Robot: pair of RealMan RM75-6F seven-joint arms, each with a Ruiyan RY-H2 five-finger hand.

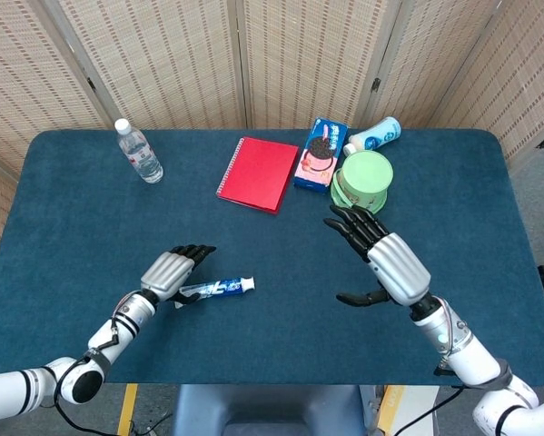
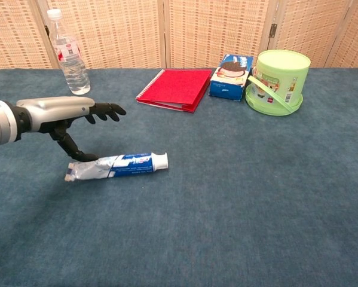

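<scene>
A toothpaste tube (image 2: 116,166) is lying flat on the blue tabletop (image 1: 72,218) at near left, cap end pointing right. The left hand (image 1: 170,270) is being held just over its crimped tail end, fingers stretched out and held together, thumb angled down close to the tail; whether the thumb is touching cannot be told, and nothing is being gripped. The right hand (image 1: 390,262) is being held above the cloth at near right, fingers spread apart, thumb out to the side, nothing in it; only the head view is showing it.

Further back, a red notebook (image 2: 174,88) is lying flat at centre. A blue cookie box (image 2: 231,76) is placed just right of it, and a green lidded tub (image 2: 278,81) is standing just right of the box. Behind those, a small white-and-blue bottle (image 1: 374,135) is lying on its side. At far left, a clear water bottle (image 2: 67,54) is standing upright, well apart from the rest.
</scene>
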